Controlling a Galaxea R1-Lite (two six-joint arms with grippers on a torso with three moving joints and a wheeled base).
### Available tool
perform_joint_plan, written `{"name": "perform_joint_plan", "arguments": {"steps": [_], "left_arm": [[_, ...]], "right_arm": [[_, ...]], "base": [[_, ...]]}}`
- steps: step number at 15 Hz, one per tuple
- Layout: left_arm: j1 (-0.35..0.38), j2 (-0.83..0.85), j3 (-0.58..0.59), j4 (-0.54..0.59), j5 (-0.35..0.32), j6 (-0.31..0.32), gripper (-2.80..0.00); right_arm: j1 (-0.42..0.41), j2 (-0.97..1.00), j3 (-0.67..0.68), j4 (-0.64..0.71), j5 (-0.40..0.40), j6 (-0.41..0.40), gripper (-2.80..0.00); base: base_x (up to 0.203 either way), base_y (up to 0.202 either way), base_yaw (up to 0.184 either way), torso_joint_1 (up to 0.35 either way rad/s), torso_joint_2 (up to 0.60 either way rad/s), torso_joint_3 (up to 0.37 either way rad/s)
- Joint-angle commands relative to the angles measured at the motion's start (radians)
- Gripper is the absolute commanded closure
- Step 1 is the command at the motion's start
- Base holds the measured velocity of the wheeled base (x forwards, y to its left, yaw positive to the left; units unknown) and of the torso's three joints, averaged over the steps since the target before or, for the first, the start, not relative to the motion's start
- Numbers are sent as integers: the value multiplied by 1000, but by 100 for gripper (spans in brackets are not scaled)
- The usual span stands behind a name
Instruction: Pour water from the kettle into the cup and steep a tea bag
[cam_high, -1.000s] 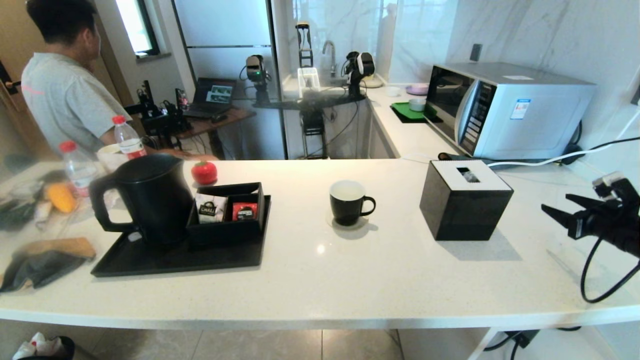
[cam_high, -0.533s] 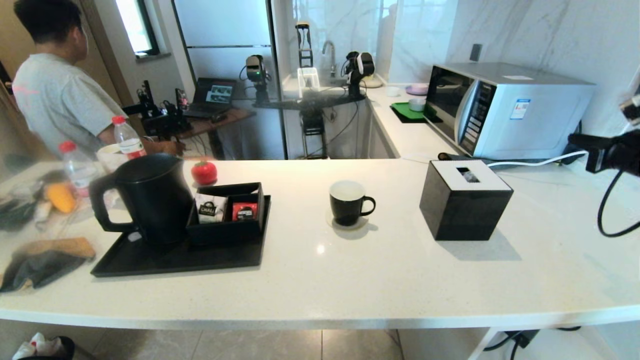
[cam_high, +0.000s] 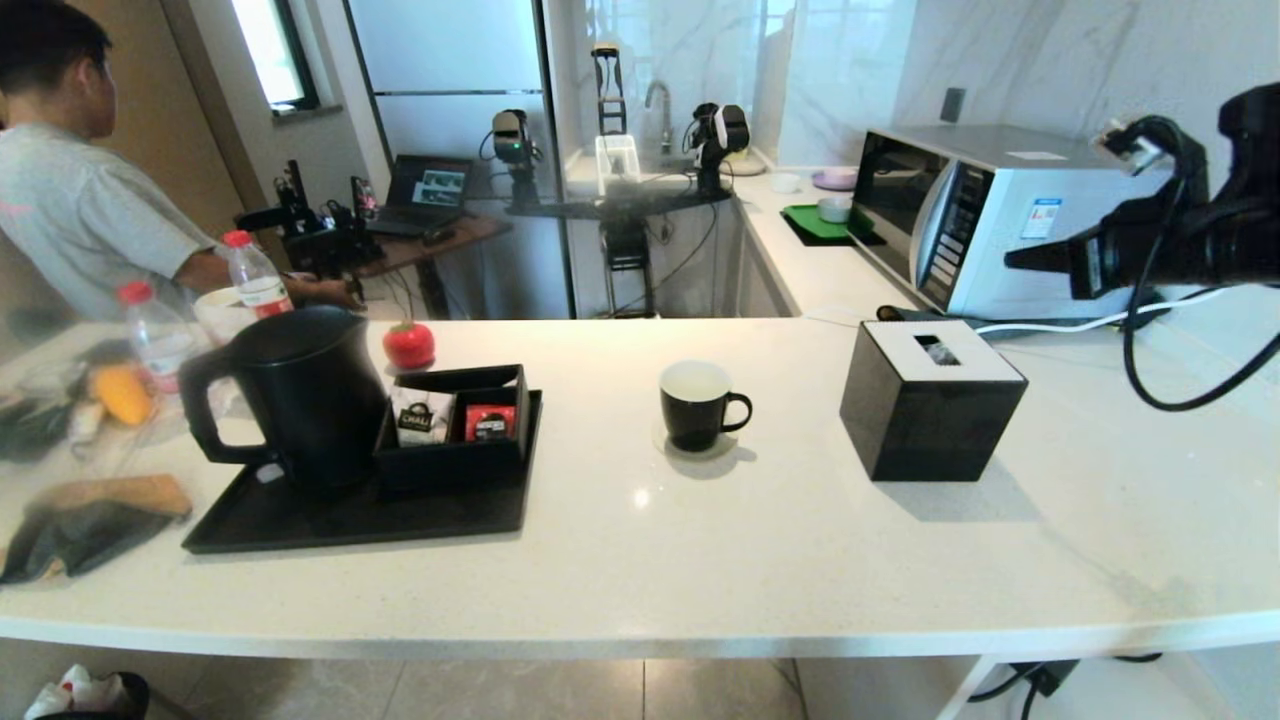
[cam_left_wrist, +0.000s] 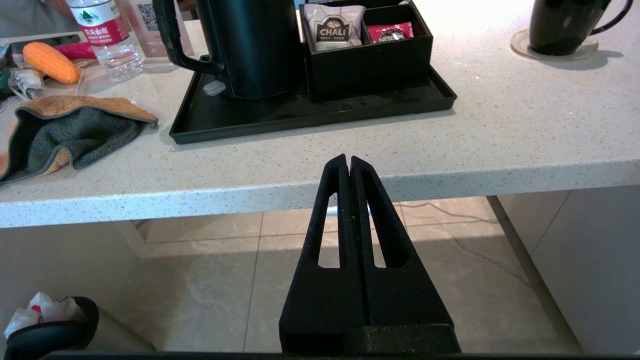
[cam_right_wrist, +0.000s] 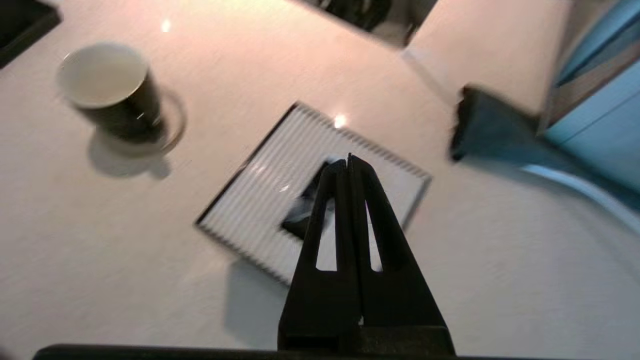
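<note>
Standing: kettle (cam_high: 300, 395): matte black, jug-shaped, big loop handle turned to the robot's left; upright on the left end of a flat black tray (cam_high: 300, 520)
Counter (cam_high: 640, 560): pale speckled stone, smooth and faintly glossy, rounded front edge
Cup (cam_high: 697, 405): small black mug, white inside, ear handle pointing right; on a round clear coaster (cam_high: 697, 448), near the counter's middle, well apart from the kettle
Caddy (cam_high: 455, 440): black two-part box on the tray, touching the kettle's right side; white CHALI packet (cam_high: 421, 418) in the left part, red packet (cam_high: 489, 423) in the right
Tissue box (cam_high: 930, 400): black cube with a white ribbed top and a square slot; right of the cup
Right gripper (cam_high: 1015, 262): raised high above the counter, over the tissue box in its wrist view; black tapered fingers pressed together, nothing between them
Left gripper (cam_left_wrist: 348, 161): low, below the counter's front edge, before the tray; fingers closed flat against each other, empty
Cloth (cam_left_wrist: 65, 132): grey and orange towelling, crumpled left of the tray
</note>
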Motion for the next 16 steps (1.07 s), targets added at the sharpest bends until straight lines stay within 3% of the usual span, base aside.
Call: {"name": "perform_joint_plan", "arguments": {"steps": [1, 4, 6, 9, 16], "left_arm": [[0, 0, 0, 0, 0, 1, 0], [0, 0, 0, 0, 0, 1, 0], [0, 0, 0, 0, 0, 1, 0], [0, 0, 0, 0, 0, 1, 0], [0, 0, 0, 0, 0, 0, 0]], "right_arm": [[56, 8, -14, 118, -33, -2, 0], [70, -3, -65, 247, -101, 10, 0], [75, 6, -104, 304, -114, 96, 0], [84, 42, -167, 313, -117, 238, 0], [88, 112, -170, 258, -120, 459, 0]], "base": [[0, 0, 0, 0, 0, 0], [0, 0, 0, 0, 0, 0], [0, 0, 0, 0, 0, 0], [0, 0, 0, 0, 0, 0], [0, 0, 0, 0, 0, 0]]}}
